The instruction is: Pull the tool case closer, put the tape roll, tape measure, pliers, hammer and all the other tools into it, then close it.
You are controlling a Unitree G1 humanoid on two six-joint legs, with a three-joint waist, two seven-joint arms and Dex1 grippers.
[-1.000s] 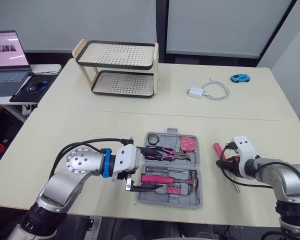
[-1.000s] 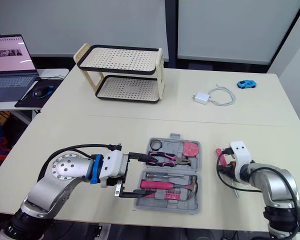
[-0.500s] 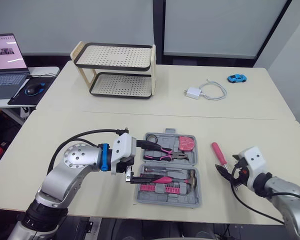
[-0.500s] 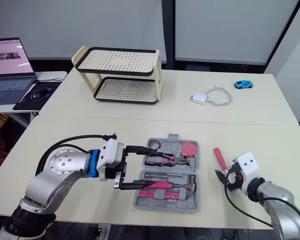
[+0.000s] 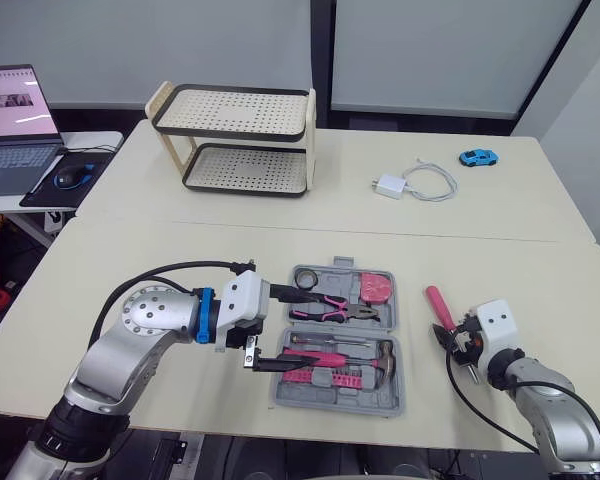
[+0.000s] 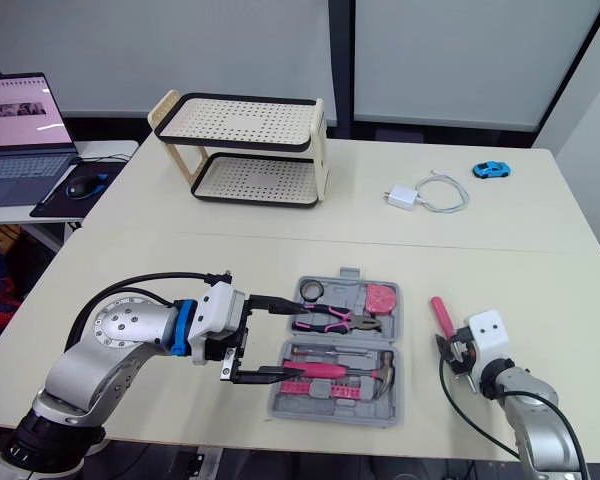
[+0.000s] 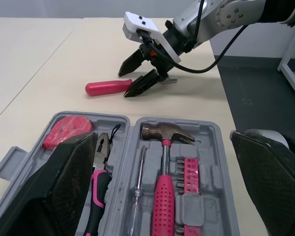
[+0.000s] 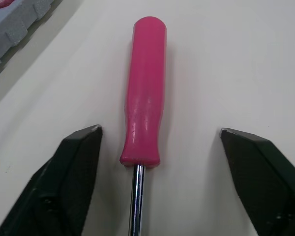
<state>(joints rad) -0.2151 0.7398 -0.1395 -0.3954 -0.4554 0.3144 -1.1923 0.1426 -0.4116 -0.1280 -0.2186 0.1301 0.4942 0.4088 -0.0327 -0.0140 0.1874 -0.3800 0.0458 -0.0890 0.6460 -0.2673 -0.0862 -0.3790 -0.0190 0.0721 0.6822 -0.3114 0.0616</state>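
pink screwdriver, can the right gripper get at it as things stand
Probably yes: the right gripper is open with its fingers on either side of the pink screwdriver, which lies free on the table beside the tool case.

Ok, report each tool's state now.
Left tool: open, holding nothing.
Right tool: open, straddling the screwdriver, not gripping it.

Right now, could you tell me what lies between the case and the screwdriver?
Bare table, as the left eye view shows; the case and screwdriver lie apart.
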